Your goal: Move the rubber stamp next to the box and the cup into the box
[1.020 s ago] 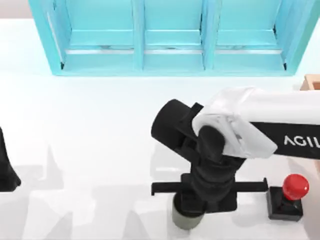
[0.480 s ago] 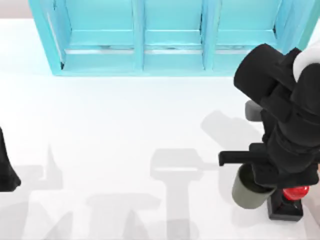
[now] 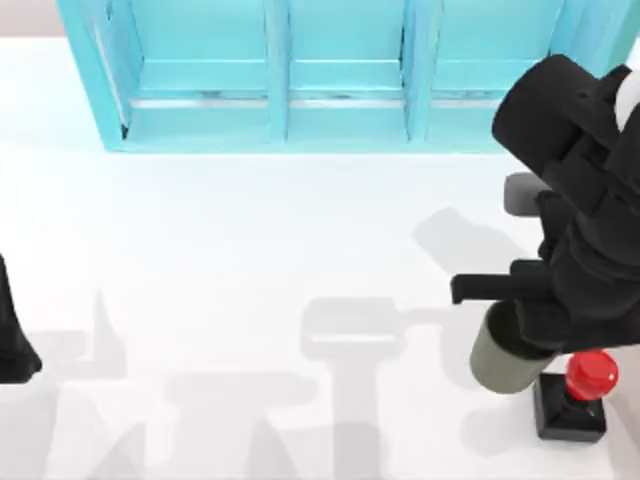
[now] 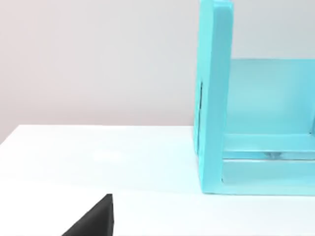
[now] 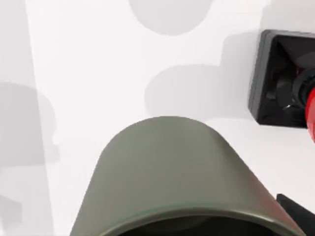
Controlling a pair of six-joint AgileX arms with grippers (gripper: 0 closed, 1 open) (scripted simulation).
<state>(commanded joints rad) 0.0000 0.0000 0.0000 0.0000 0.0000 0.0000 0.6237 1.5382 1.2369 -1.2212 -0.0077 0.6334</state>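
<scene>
My right gripper (image 3: 520, 335), at the right of the counter (image 3: 250, 260), is closed on the cup (image 3: 505, 362) and holds it tilted in the air, just beside and above the rubber stamp (image 3: 573, 400); my left arm sits parked at the left edge. I judge the main risk to be the cup or gripper clipping the stamp's red knob and toppling it, because the two sit so near, or the tilted cup slipping from the grasp. The counter is plain glossy white with soft shadows, and a turquoise shelved cabinet (image 3: 340, 70) stands along its far side.
</scene>
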